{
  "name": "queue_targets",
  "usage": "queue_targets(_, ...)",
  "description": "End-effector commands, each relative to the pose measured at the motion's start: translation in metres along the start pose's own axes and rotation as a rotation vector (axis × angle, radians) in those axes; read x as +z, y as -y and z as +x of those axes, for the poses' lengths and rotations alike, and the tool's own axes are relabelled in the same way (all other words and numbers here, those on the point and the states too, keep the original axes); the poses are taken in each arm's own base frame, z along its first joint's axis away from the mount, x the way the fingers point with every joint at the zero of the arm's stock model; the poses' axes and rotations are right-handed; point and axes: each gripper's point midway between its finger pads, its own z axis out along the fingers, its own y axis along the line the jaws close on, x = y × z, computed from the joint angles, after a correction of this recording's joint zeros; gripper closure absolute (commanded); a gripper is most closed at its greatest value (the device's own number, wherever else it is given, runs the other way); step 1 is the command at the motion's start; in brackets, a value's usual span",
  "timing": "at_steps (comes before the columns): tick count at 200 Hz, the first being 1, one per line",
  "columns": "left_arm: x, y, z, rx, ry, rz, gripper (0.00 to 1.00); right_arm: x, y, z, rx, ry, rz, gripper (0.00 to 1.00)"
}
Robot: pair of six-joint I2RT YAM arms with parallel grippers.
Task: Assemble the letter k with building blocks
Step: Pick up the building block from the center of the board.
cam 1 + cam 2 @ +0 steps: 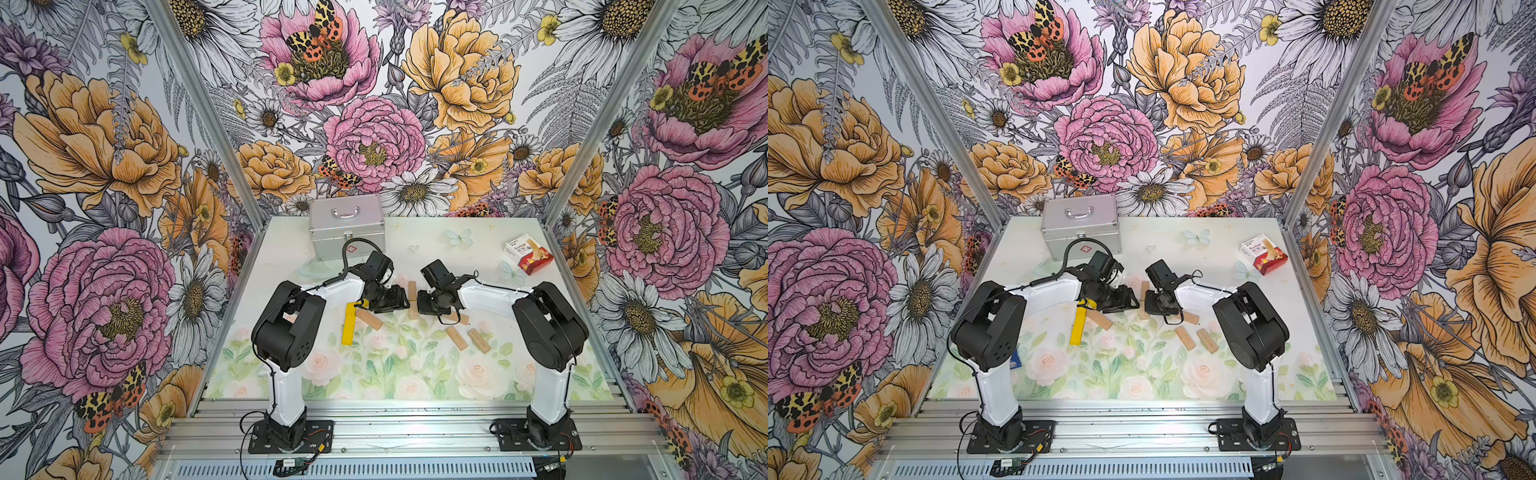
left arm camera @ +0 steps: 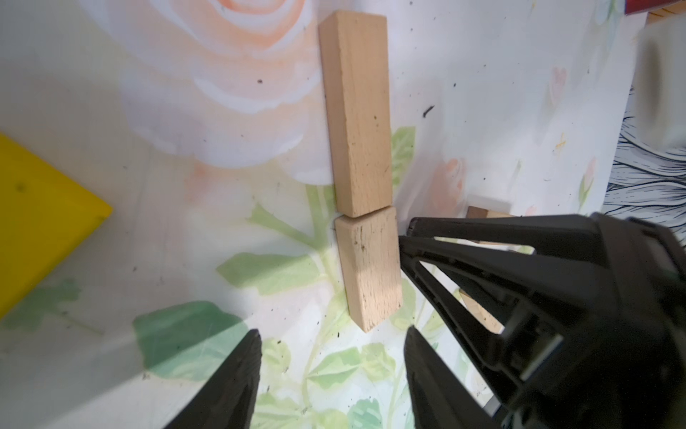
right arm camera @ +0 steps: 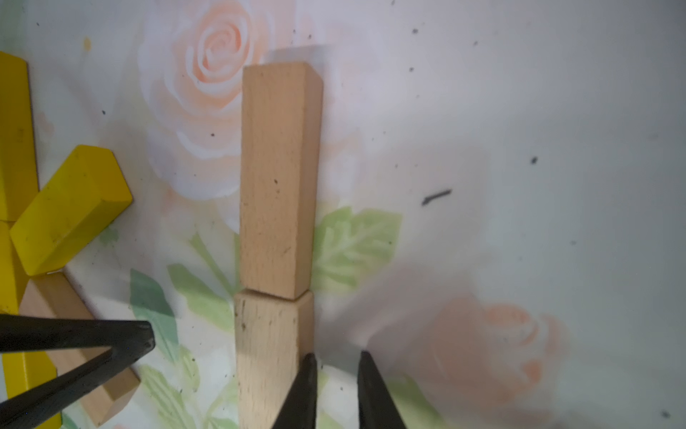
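Stem of 2 pale wood bars lies flat, end to end and touching, between your grippers (yellow blocks sit by the left arm). Your left gripper stands half open, empty; your right gripper is closed on nothing, tips at the stem's side.

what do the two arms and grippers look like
Both the left arm and right arm have glossy white link shells, bulky black joint housings and black base plates. Black cables run along them. The left gripper and right gripper are black, with tapering, pointed fingers.
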Motion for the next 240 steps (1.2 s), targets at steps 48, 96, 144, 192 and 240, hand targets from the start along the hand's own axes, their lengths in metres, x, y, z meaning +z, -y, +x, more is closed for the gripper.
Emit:
queue_targets(48, -0.014, 0.017, -0.007, 0.027, 0.045, 0.049, 0.37, -0.021, 0.007, -0.005, -0.003, 0.056, 0.014, 0.78)
queue_targets(96, -0.042, 0.039, -0.008, 0.100, 0.103, 0.090, 0.14, -0.062, -0.007, -0.020, -0.050, 0.148, -0.037, 0.66)
queue_targets(144, -0.065, 0.068, 0.000, 0.174, 0.146, 0.132, 0.01, -0.089, -0.007, -0.017, -0.068, 0.192, -0.053, 0.34)
queue_targets(192, -0.069, 0.095, 0.022, 0.228, 0.128, 0.173, 0.01, -0.121, 0.011, 0.003, -0.086, 0.240, -0.036, 0.03)
queue_targets(240, -0.069, 0.131, 0.065, 0.377, 0.069, 0.241, 0.01, -0.156, 0.047, 0.032, -0.013, 0.305, 0.027, 0.01)
